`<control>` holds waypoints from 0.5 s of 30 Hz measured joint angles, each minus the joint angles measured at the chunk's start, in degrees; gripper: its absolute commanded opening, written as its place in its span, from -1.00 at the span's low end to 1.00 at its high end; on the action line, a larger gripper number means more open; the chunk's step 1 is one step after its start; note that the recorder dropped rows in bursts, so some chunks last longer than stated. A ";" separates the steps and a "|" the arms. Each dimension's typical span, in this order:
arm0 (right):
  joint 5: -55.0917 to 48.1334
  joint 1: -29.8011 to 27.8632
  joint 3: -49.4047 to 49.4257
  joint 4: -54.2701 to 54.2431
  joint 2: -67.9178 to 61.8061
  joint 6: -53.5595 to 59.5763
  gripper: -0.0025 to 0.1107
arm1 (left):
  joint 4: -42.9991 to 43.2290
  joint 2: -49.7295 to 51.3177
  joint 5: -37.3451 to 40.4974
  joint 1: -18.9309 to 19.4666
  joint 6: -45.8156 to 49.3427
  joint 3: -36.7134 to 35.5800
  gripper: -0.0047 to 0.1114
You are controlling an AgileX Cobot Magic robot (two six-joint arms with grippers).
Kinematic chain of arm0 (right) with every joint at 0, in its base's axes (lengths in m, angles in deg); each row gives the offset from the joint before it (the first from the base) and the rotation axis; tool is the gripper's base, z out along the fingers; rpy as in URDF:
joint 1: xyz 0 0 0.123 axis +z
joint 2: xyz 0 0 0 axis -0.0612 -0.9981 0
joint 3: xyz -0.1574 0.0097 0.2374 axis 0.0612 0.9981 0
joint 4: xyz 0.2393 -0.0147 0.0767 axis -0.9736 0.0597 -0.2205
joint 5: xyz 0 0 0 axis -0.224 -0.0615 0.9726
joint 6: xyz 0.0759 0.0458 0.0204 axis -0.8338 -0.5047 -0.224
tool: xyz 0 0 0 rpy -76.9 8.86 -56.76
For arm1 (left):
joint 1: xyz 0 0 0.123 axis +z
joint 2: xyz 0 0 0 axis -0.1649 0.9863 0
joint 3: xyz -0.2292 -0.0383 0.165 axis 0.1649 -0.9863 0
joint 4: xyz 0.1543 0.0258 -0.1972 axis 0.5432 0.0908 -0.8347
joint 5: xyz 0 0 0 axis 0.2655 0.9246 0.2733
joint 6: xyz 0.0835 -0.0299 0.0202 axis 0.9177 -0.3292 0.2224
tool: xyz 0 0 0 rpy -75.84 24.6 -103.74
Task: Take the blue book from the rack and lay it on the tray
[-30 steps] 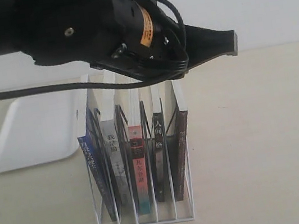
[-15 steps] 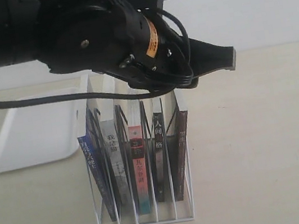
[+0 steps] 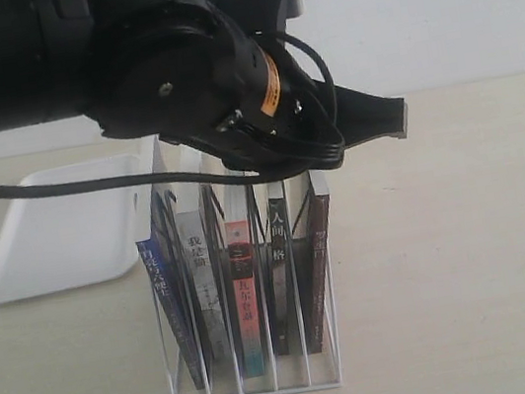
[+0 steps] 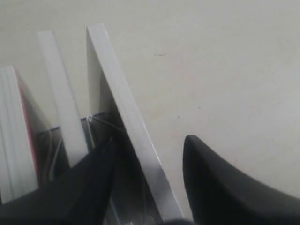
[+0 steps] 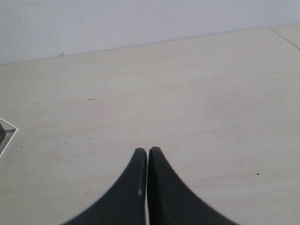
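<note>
The white wire rack (image 3: pixel 258 390) stands mid-table with several upright books. The blue book (image 3: pixel 163 293) leans in its leftmost slot, untouched. The white tray (image 3: pixel 49 236) lies flat behind the rack to the left. My left arm hangs over the rack, one black finger (image 3: pixel 375 119) jutting past its right end. In the left wrist view my left gripper (image 4: pixel 151 139) is open. Its jaws straddle the top edge of the end book (image 4: pixel 122 103), with bare table beyond it. The blue book does not show there. My right gripper (image 5: pixel 148 151) is shut on nothing above bare table.
Grey-spined, red-spined, black (image 3: pixel 280 274) and dark brown-spined (image 3: pixel 316 268) books fill the slots to the right of the blue one. A black cable (image 3: pixel 41 187) runs across the tray's back end. A white wall stands behind the table.
My left arm has come down and a little left over the rack, its finger dropping to the level of the books' tops. The books and tray have not moved.
</note>
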 measured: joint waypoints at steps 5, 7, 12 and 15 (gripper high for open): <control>0.00 0.00 0.00 0.00 0.00 0.00 -0.96 | -0.35 1.53 -0.10 0.00 0.00 0.00 -0.15; 0.00 0.00 0.00 0.00 0.00 0.00 -0.96 | -0.35 1.63 -0.10 0.00 0.00 0.00 -0.15; 0.00 0.00 0.00 0.00 0.00 0.00 -0.96 | 0.04 1.63 0.01 0.00 0.00 0.00 -0.16; 0.00 0.00 0.00 0.00 0.00 0.00 -0.96 | 0.04 1.63 0.01 0.00 -0.22 0.00 -0.16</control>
